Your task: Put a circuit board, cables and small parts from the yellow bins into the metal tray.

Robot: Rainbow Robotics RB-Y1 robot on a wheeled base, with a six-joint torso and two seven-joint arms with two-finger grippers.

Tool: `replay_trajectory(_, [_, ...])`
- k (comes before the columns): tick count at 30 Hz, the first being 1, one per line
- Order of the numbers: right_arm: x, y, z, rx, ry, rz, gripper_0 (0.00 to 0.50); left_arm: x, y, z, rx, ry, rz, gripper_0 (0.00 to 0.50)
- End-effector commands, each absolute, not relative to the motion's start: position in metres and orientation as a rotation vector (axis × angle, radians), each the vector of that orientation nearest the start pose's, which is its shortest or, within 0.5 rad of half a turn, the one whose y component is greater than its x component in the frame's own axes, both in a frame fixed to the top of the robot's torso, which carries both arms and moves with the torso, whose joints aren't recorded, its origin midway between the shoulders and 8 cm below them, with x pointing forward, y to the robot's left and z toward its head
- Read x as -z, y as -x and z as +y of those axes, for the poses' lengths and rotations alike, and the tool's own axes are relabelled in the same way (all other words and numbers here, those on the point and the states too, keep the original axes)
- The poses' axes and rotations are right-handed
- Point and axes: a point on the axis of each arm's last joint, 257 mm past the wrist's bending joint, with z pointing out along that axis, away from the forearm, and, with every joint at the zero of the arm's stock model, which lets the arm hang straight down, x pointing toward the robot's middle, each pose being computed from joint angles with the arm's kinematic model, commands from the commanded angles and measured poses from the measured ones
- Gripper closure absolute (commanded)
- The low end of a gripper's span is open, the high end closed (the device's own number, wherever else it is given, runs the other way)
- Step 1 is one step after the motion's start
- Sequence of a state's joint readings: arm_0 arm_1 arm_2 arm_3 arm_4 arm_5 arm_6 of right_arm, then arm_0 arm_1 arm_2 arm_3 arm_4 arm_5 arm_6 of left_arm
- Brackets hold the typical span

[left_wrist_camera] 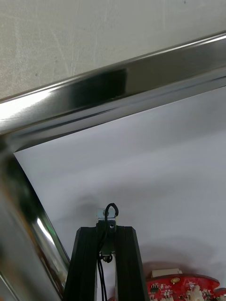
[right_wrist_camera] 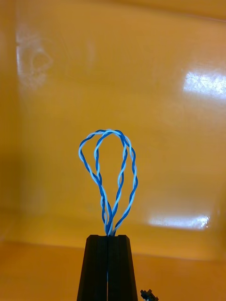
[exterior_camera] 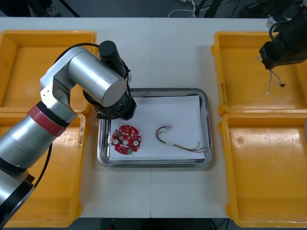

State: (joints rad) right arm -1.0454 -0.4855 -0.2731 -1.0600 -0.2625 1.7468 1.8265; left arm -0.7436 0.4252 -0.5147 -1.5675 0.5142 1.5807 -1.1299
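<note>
Left of centre, over the upper-left corner of the metal tray (exterior_camera: 207, 103), just inside its rim: left claw (left_wrist_camera: 107, 230), nipped tight on a small metal part with a black cable (left_wrist_camera: 111, 209). Just below, the red circuit board (exterior_camera: 126, 139); right of that, a loose cable (exterior_camera: 189, 148), with bare white floor above both. Upper right, over a yellow bin (exterior_camera: 240, 81): right claw (right_wrist_camera: 108, 237), closed on a looped blue and white cable (right_wrist_camera: 113, 169), hanging free of the bin's floor.

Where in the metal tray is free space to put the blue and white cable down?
The metal tray's far half is bare, from the far rim to the loose cable, most at its far right corner. Crowded: near left, by the circuit board, and far left, where the left gripper holds a small metal part with a black cable.
</note>
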Motion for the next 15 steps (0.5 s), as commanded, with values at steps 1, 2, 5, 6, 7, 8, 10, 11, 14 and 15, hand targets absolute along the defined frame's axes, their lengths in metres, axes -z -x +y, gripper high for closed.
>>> replay_trajectory(1, [0.089,-0.574,-0.350,0.066,0.184,2.671,0.500,0.231,-0.520,0.098,0.008,-0.380,2.621,0.500])
replay_trajectory(2, [0.087,-0.569,-0.351,0.068,0.182,2.680,0.500,0.232,-0.519,0.097,0.009,-0.383,2.621,0.498])
replay_trajectory(5, [0.082,-0.556,-0.352,0.080,0.184,2.689,0.500,0.232,-0.519,0.098,0.012,-0.379,2.624,0.320])
replay_trajectory(6, [0.081,-0.555,-0.352,0.083,0.186,2.684,0.500,0.232,-0.519,0.097,0.014,-0.378,2.624,0.234])
replay_trajectory(7, [0.077,-0.555,-0.352,0.094,0.187,2.660,0.500,0.230,-0.519,0.096,0.017,-0.376,2.620,0.114])
replay_trajectory(8, [0.074,-0.555,-0.353,0.105,0.191,2.643,0.500,0.230,-0.519,0.096,0.019,-0.372,2.621,0.000])
replay_trajectory(10, [0.070,-0.554,-0.353,0.120,0.199,2.617,0.500,0.229,-0.519,0.094,0.028,-0.371,2.622,0.000])
replay_trajectory(11, [0.067,-0.554,-0.352,0.128,0.208,2.601,0.500,0.228,-0.519,0.092,0.036,-0.369,2.623,0.000])
replay_trajectory(14, [0.059,-0.554,-0.345,0.136,0.246,2.565,0.500,0.227,-0.518,0.089,0.050,-0.362,2.627,0.000])
replay_trajectory(15, [0.058,-0.555,-0.342,0.132,0.255,2.560,0.500,0.227,-0.518,0.089,0.054,-0.356,2.628,0.000])
